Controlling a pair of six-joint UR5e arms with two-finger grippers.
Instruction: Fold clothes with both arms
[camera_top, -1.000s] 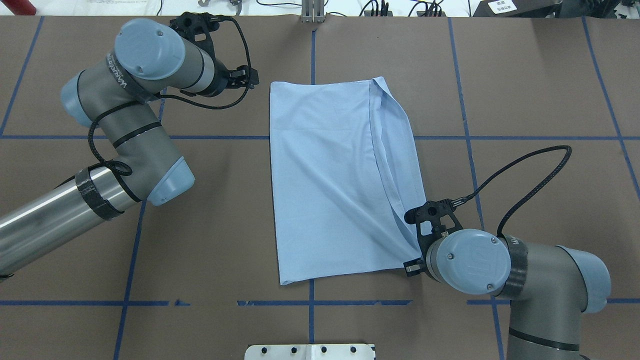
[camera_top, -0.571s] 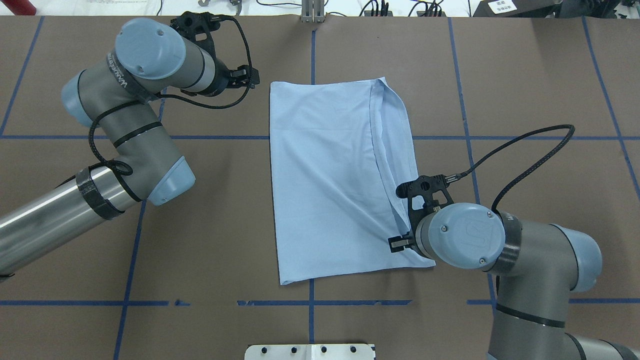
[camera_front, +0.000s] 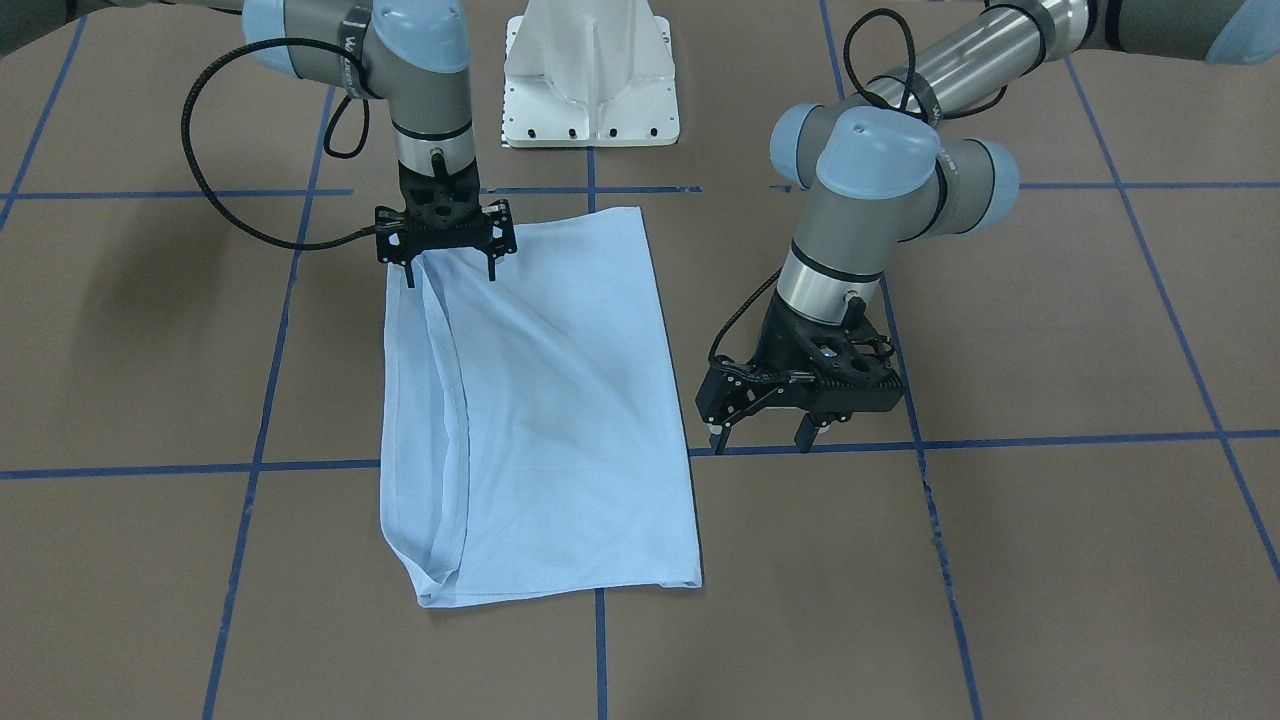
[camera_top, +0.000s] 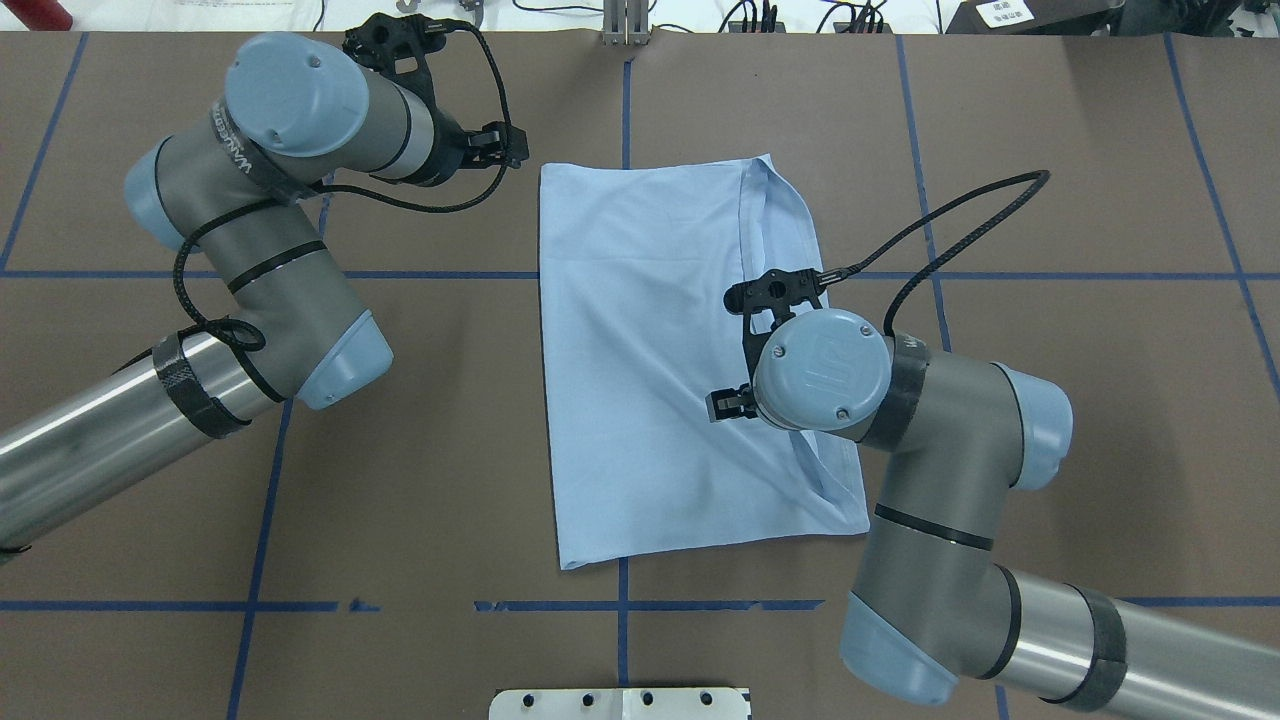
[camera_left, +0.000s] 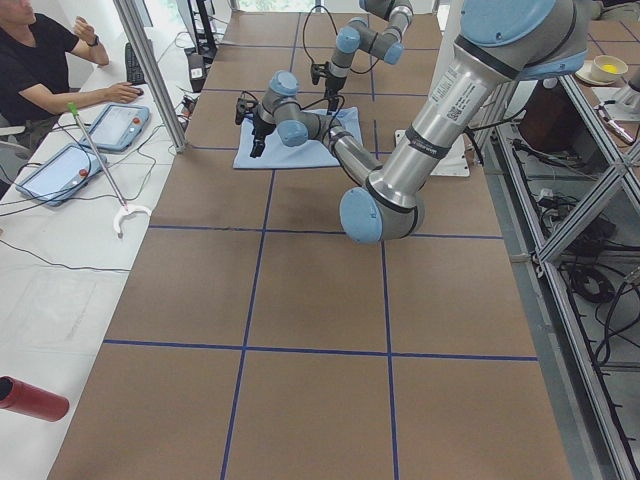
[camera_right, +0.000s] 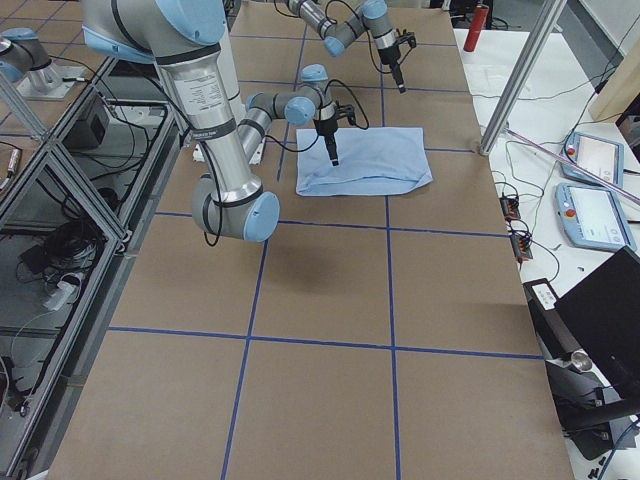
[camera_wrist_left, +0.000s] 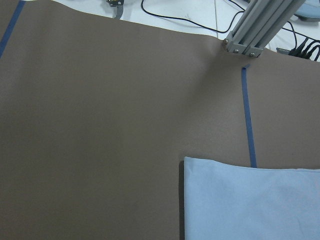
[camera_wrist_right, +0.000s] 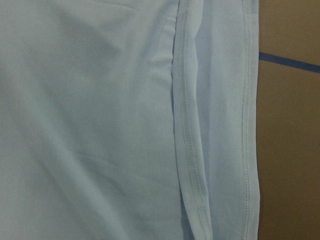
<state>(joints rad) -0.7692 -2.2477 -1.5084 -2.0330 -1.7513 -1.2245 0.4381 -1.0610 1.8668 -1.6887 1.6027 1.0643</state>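
The light blue T-shirt lies flat on the brown table, folded into a long rectangle, with a hemmed flap along its right side. Its print, collar and tag are hidden. It also shows in the front view. My right gripper is open and empty, hovering over the shirt's right side. In the overhead view the right wrist covers part of it. My left gripper is open and empty, beside the shirt's left edge, apart from it. The left wrist view shows only the shirt's far left corner.
The white pedestal base stands at the robot's edge of the table. Blue tape lines cross the brown surface. An aluminium post and cables sit at the far edge. An operator sits beyond that edge.
My right arm has moved from the shirt's near right corner away from the robot and leftward over the shirt. The corner now lies uncovered on the table. The left arm barely shifted.
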